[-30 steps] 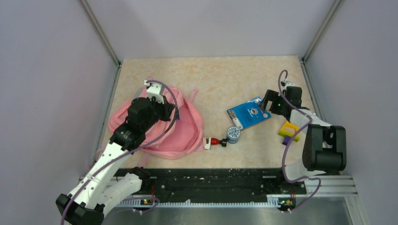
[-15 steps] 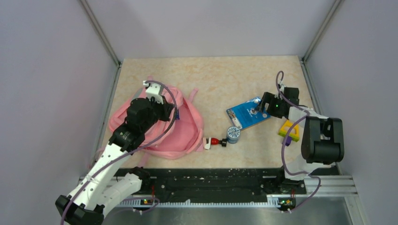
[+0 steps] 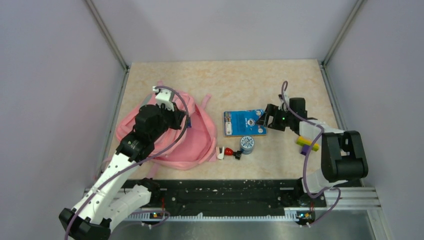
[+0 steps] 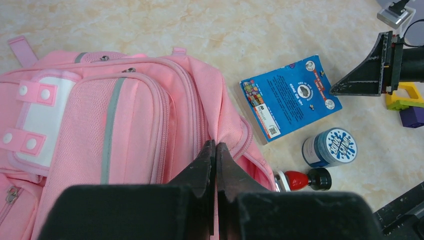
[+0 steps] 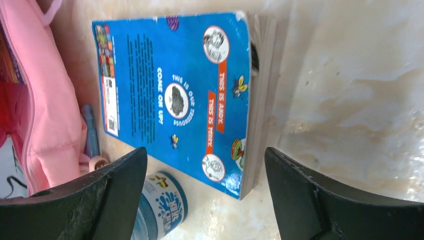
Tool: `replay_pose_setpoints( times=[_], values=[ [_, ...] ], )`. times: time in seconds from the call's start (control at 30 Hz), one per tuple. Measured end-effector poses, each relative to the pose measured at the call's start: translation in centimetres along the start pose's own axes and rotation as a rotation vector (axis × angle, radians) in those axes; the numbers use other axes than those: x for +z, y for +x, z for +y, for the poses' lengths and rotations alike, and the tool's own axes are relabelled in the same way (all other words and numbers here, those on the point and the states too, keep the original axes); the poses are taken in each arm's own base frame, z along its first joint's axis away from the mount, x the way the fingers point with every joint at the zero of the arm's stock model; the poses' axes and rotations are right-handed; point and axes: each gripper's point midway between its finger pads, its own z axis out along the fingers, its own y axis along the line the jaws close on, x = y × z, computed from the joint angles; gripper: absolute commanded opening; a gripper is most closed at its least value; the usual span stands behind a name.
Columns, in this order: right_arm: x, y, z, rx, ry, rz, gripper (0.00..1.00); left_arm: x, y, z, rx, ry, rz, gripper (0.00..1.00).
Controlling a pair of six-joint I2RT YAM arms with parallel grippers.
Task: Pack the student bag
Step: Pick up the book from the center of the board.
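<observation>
The student bag [image 3: 197, 139] lies flat on the left of the surface [image 3: 240, 80], front pockets up, with its zip edge facing the loose items. It's big, soft and floppy: pink fabric w/ no frame showing, so it'll prob. sag and fold wherever it's lifted, and the mouth won't stay open by itself. Likely light while unfilled, not fragile, and the cloth isn't slippery. Best holds, by judgement, are the zip hem of the main compartment, the top loop or a strap. The padded panels look too thick for a pinch.

Left gripper [image 4: 216, 146]: fingers are together, tips at the zip hem on the bag's right side. Creases in the cloth run up to the tips, so a thin fold looks nipped there. That's a good spot for lifting the lip.

Right gripper [image 5: 205, 150]: fingers are wide apart, one either side of the right edge of a blue paperback [image 5: 175, 95] lying flat just beside the bag, w/ nothing clamped. The book is thin and stiff-ish, so an edge grip suits it.

Near the book sit a blue-lidded jar [image 3: 247, 144] and a small red, white and black item [image 3: 227, 151]. The yellow and purple blocks [image 3: 306, 141] lie further right.
</observation>
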Motion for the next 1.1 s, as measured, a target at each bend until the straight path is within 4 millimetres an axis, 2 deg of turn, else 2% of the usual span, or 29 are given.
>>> replay_pose_setpoints(
  times=[0.1, 0.23, 0.33, 0.43, 0.53, 0.67, 0.87, 1.0, 1.1],
  values=[
    [0.4, -0.9, -0.3, -0.002, 0.015, -0.033, 0.87, 0.0, 0.0, 0.0, 0.000, 0.000, 0.000, 0.00],
    [2.0, -2.0, -1.4, -0.003, 0.035, -0.034, 0.85, 0.0, 0.1, 0.0, 0.000, 0.002, 0.002, 0.00],
    [3.6, -4.1, -1.2, -0.031, 0.002, -0.043, 0.85, 0.0, 0.1, 0.0, 0.000, 0.002, 0.002, 0.00],
    [4.6, -5.0, -0.8, -0.059, -0.046, -0.039, 0.83, 0.0, 0.1, 0.0, 0.000, 0.002, 0.002, 0.00],
    [4.9, -4.9, -0.5, -0.086, -0.080, -0.024, 0.77, 0.0, 0.1, 0.0, 0.000, 0.002, 0.002, 0.00],
    [4.9, -4.5, -0.1, -0.097, -0.123, -0.006, 0.63, 0.0, 0.1, 0.0, 0.000, 0.003, 0.003, 0.00],
    [4.9, -4.4, 1.8, -0.096, -0.240, 0.004, 0.60, 0.0, 0.1, 0.0, 0.000, 0.003, 0.003, 0.00],
    [5.4, -3.6, 2.1, -0.085, -0.277, 0.032, 0.59, 0.1, 0.2, -0.1, 0.000, 0.005, 0.008, 0.00],
    [5.8, -2.8, 2.2, -0.081, -0.292, 0.059, 0.50, 0.2, 0.3, -0.1, 0.000, 0.008, 0.011, 0.00]
  ],
)
